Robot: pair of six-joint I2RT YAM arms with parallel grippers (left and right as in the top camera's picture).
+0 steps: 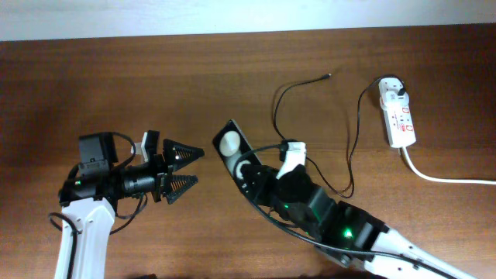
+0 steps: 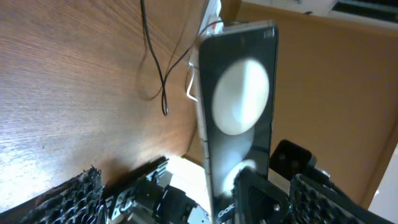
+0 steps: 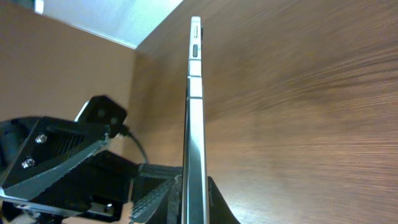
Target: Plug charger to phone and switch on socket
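My right gripper (image 1: 246, 172) is shut on the phone (image 1: 230, 144), a black slab with white round spots, and holds it on edge above the table. In the right wrist view the phone (image 3: 194, 106) shows edge-on between the jaws (image 3: 196, 199). My left gripper (image 1: 184, 167) is open and empty, just left of the phone; its wrist view shows the phone face (image 2: 239, 106) ahead of its open jaws (image 2: 199, 196). The charger's thin black cable (image 1: 353, 147) loops over the table, its metal tip (image 1: 328, 76) lying free. Its white adapter (image 1: 392, 91) sits in the socket (image 1: 401, 120).
The socket's thick white cord (image 1: 446, 178) runs off to the right edge. The cable loop (image 2: 155, 68) lies behind the phone in the left wrist view. My left arm's gripper (image 3: 59, 146) shows at the left of the right wrist view.
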